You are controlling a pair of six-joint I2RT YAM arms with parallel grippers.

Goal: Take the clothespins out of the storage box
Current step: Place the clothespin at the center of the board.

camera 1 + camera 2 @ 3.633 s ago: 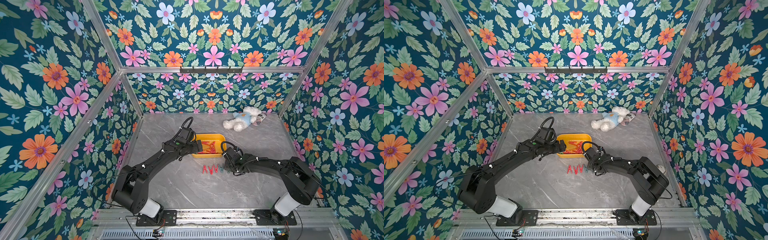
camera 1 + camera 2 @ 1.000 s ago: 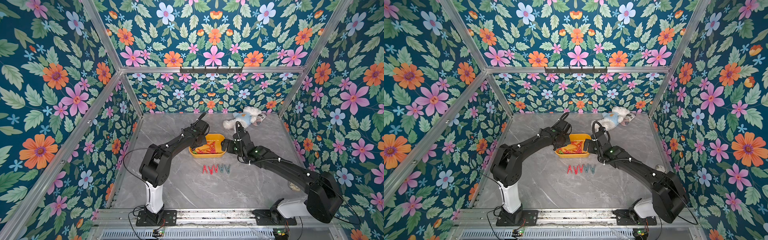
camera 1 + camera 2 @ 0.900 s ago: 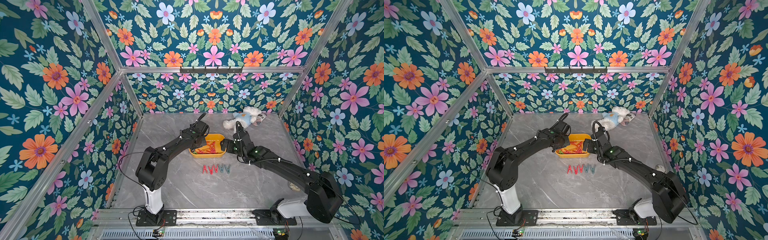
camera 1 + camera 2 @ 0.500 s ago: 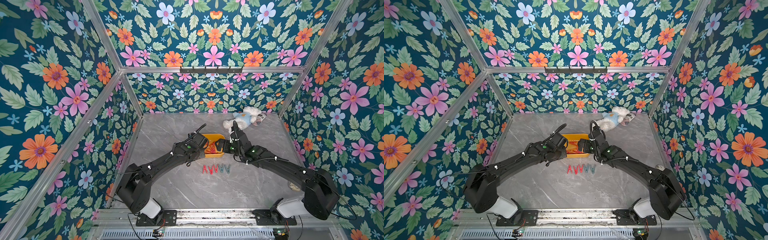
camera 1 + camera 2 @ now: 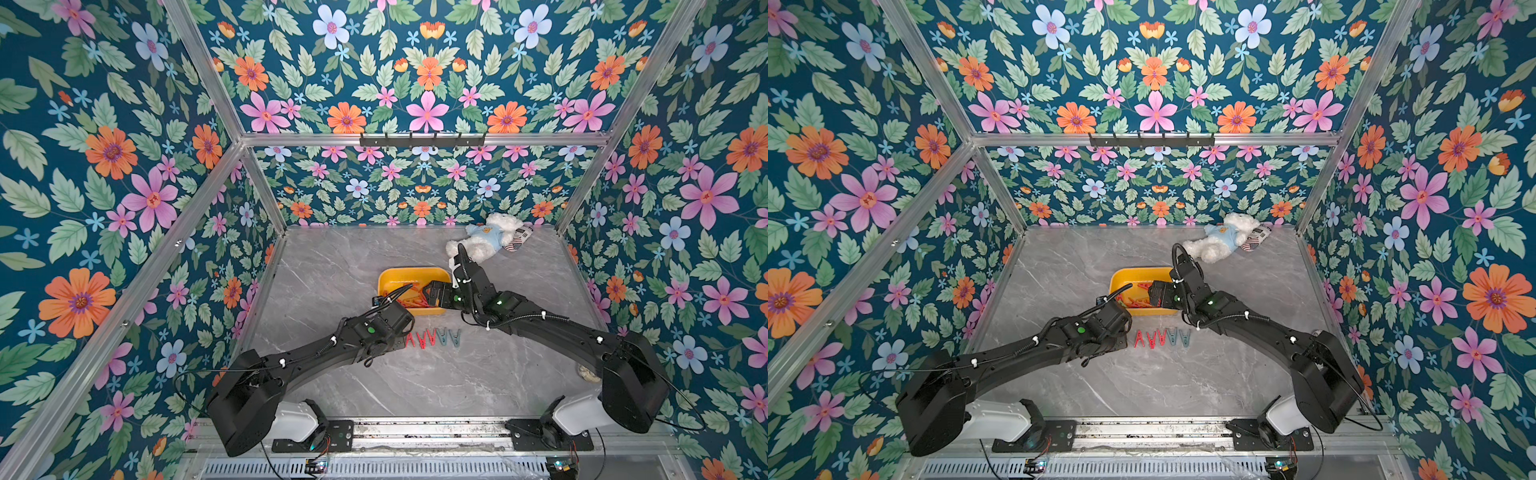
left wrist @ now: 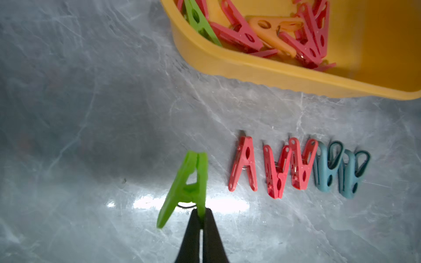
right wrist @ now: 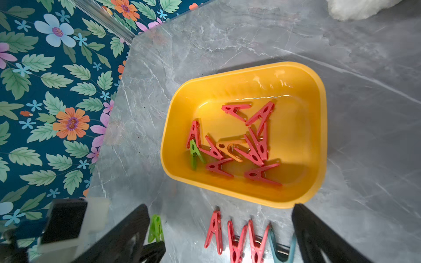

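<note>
On the grey marble-patterned table point(image 5: 374, 382), the shallow yellow plastic storage box point(image 5: 411, 275) sits near the middle in both top views. A white plush bear in a blue shirt point(image 5: 486, 241) lies well apart at its 1 o'clock. Loose in the box are small plastic A-shaped clothespins point(image 7: 239, 145): about eight red, one orange and one green, gathered toward its 6 o'clock side. Just at 6 o'clock of the box, clear of its rim, a row of five clothespins point(image 5: 432, 337) lies on the table. Three are red, and two grey-blue ones sit at the 3 o'clock end; some touch their neighbours.

The left gripper point(image 6: 201, 216) has its black fingers point(image 6: 193, 239) pinched together on one leg of a bright green plastic clothespin point(image 6: 186, 189). It holds this pin at the 9 o'clock end of the row, near the first red one but apart from it. Whether the pin touches the table cannot be told. The right gripper point(image 7: 219, 206) is over the box's 4 o'clock corner, its fingers spread wide with nothing between them.
</note>
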